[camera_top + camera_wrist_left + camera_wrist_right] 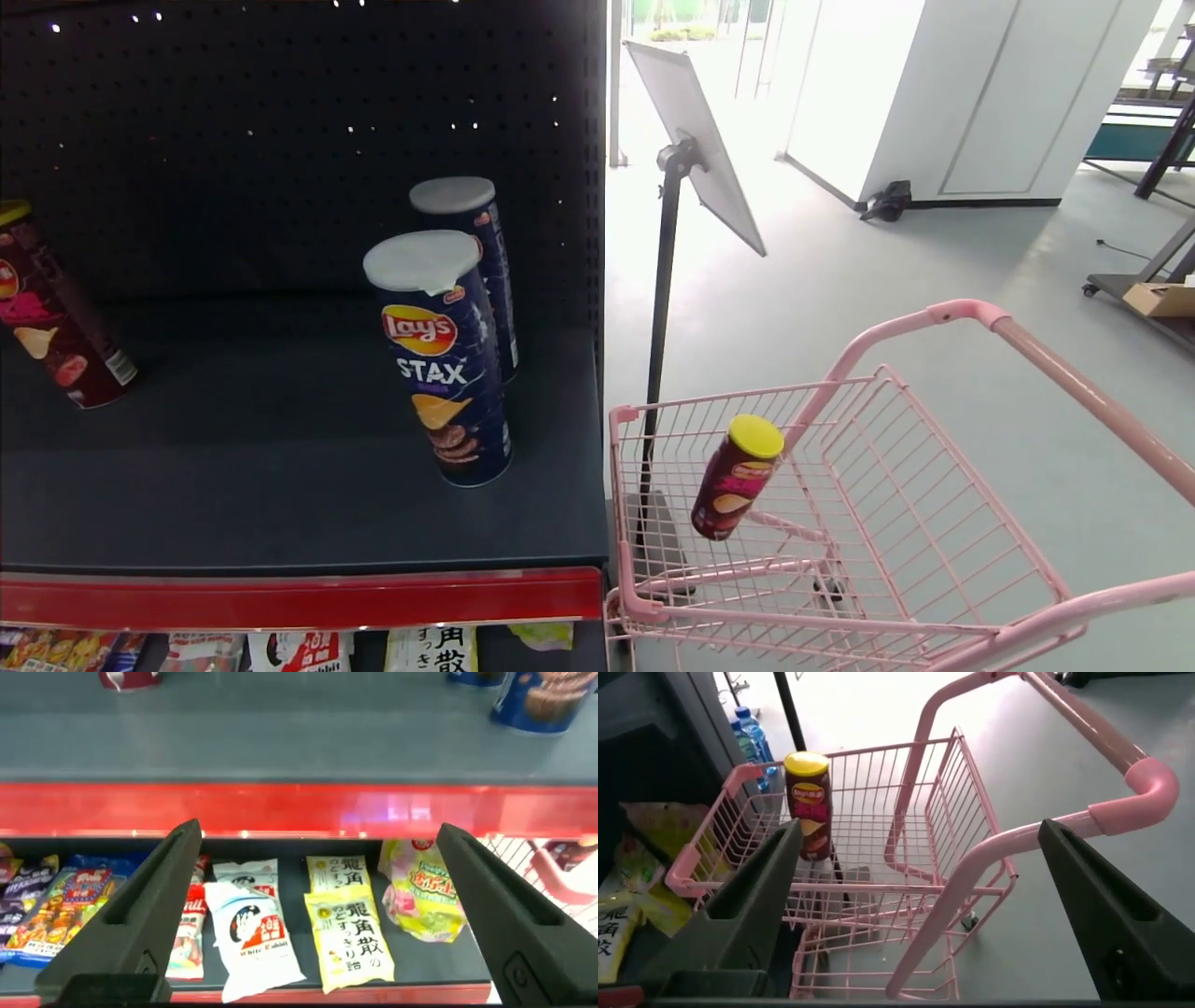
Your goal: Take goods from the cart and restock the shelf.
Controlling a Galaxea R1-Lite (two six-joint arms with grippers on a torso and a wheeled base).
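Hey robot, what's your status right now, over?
Left gripper open, empty. Right gripper open, facing cart, its handle crossing close by. One yellow-lidded can standing in cart's corner.

Beyond the right pincer (917, 831), the cart (1148, 789) is smooth pink-coated metal wire; its can (811, 812) looks glossy, the lid (807, 763) plastic. Past the left pincer (318, 831), the packets (348, 924) are shiny film, the shelf edge (280, 807) glossy red.

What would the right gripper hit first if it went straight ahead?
The right gripper would likely meet the pink cart first, at its wire basket and handle post; the yellow-lidded can stands aside. Depth is unclear.
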